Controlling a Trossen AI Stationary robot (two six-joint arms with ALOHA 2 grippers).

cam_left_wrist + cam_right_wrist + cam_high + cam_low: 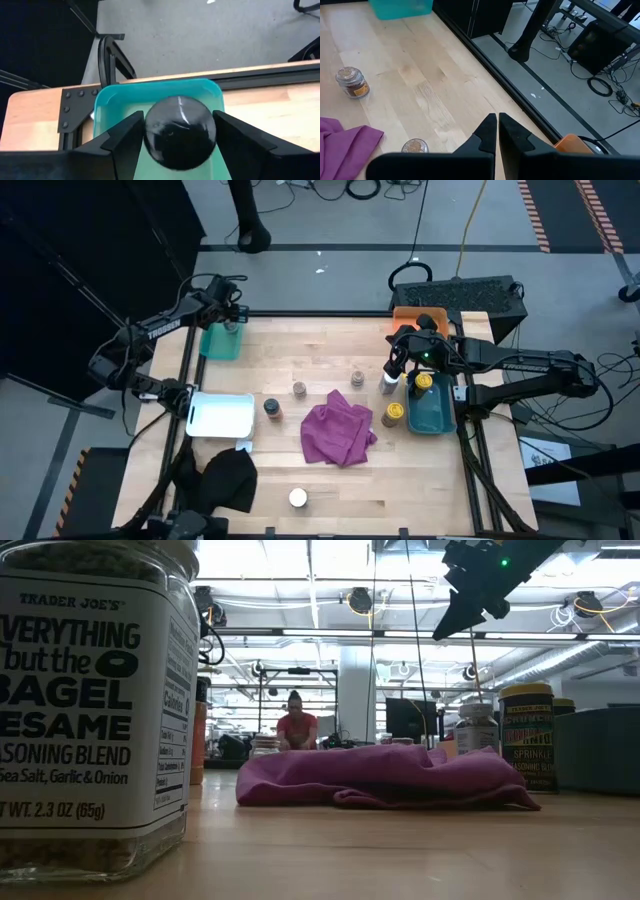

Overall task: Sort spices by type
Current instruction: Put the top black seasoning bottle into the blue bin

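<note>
My left gripper (179,137) is at the far left over a light teal tray (120,97), opening around a black-lidded spice jar (180,131); it also shows in the high view (232,323). My right gripper (498,131) is shut and empty, held high above the table (470,602) near the right trays (393,365). Loose jars stand on their bases on the wood: three (298,389) (357,377) (272,409) left of it, one (389,385) and a yellow-lidded one (393,415) by the dark teal tray (432,415), which holds another yellow-lidded jar (423,383). My left gripper has the jar between its two fingers (131,137), one on each side of the round black lid (150,132). The fingers come from above, pointing down. The jar stays upright over the teal tray; whether its base rests in the tray is hidden by the lid.
A magenta cloth (338,432) lies crumpled mid-table. A white tray (220,416) and a black cloth (226,478) are at the left front, an orange tray (418,318) at the far right. A white-lidded seasoning jar (297,498) stands near the front edge, close to the low camera (90,710).
</note>
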